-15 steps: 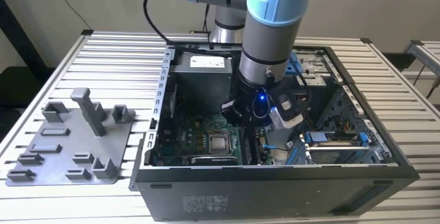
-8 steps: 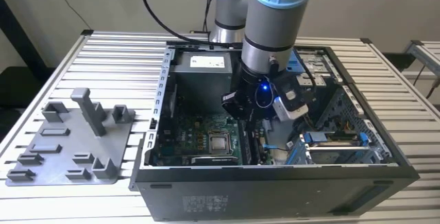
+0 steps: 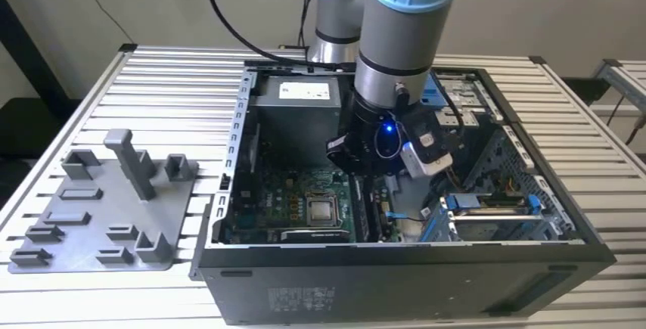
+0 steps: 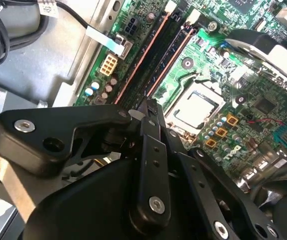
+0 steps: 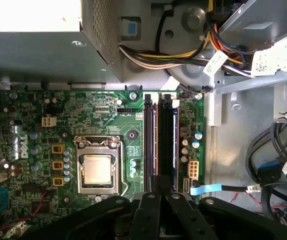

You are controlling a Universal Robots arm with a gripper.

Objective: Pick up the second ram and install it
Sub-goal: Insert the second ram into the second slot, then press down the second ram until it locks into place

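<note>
Green motherboard (image 5: 108, 115) inside open computer case (image 3: 404, 276)

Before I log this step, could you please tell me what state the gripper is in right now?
Gripper: fingers drawn together over the memory slots inside the open computer case; they do not hold the second ram.

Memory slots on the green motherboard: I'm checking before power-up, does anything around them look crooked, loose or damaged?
Nothing stands out. In the first wrist view the two long black memory slots run straight and parallel beside the square silver processor; the gripper covers one end, so seating there is hidden.
</note>
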